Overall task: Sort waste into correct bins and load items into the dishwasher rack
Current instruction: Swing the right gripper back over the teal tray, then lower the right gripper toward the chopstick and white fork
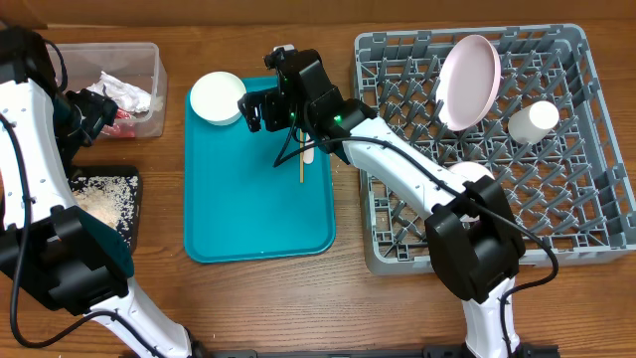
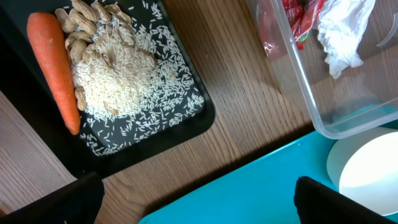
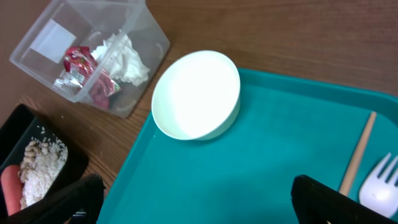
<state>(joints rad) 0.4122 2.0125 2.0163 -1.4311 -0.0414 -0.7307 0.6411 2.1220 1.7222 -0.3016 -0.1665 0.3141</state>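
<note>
1. Wooden worktop is filling the overhead view, with brown board running behind it. The grey dishwasher rack (image 1: pixel 596 149) is already holding the plate (image 1: pixel 469 80) on edge and the cup (image 1: pixel 533 119) on its side. One white bowl (image 1: pixel 218 97), the fork (image 1: pixel 308 151) and the wooden stick (image 1: pixel 300 167) are lying on the teal tray (image 1: pixel 258 219), yet to be loaded. The right end effector (image 1: pixel 250 111) is hovering just beside the bowl, and the left end effector (image 1: pixel 99 111) is hanging near the clear tub (image 1: pixel 154 50).
2. From the left wrist, the carrot (image 2: pixel 56 68) and food scraps (image 2: pixel 115 74) are lying in the black tray (image 2: pixel 202 118), while the red wrapper (image 2: pixel 298 18) and napkin (image 2: pixel 339 31) are sitting in the tub. Waste sorting is looking finished. This end effector is spreading wide, gripping nothing.
3. From the right wrist, that end effector is gaping too, empty, with the bowl ahead. A second bowl is showing in the rack, partly behind the right arm. The wrapper's print is too small to read, and a white label is showing on the clear tub
</note>
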